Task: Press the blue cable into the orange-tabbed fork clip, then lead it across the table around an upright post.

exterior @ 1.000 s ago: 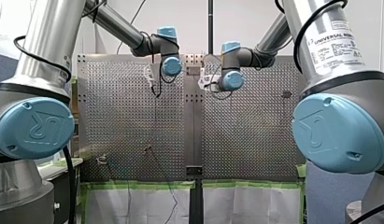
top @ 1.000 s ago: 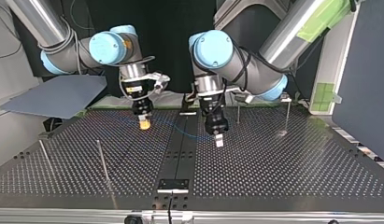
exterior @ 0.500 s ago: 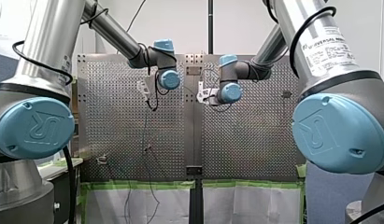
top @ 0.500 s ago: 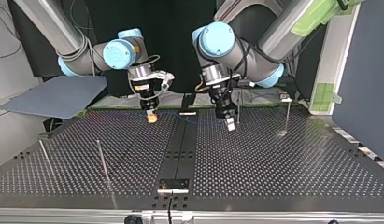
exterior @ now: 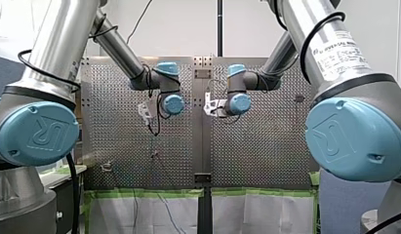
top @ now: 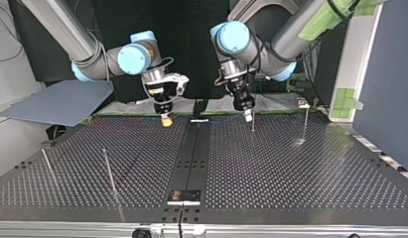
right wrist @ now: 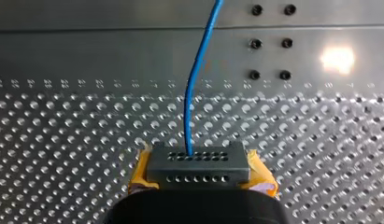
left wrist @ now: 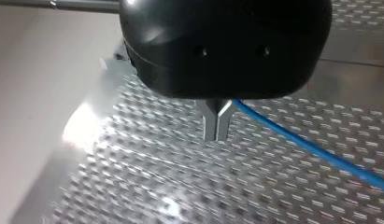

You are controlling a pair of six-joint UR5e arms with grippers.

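- Right wrist view: my right gripper [right wrist: 199, 164], with yellow pads, is shut tight on the blue cable [right wrist: 189, 112].
- My left gripper [left wrist: 217, 125] has its metal fingers pinched together. The cable comes out right beside them, so I think it holds the cable too.
- Both hang over the table [top: 291, 188], the left one near a thin post [top: 252, 126].
- I cannot find the orange clip. Pressing in and going round the post both look left to do.

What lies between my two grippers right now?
The blue cable, clamped by both grippers in their wrist views. The top view shows the table's dark centre strip under that stretch, between my right gripper and my left gripper.
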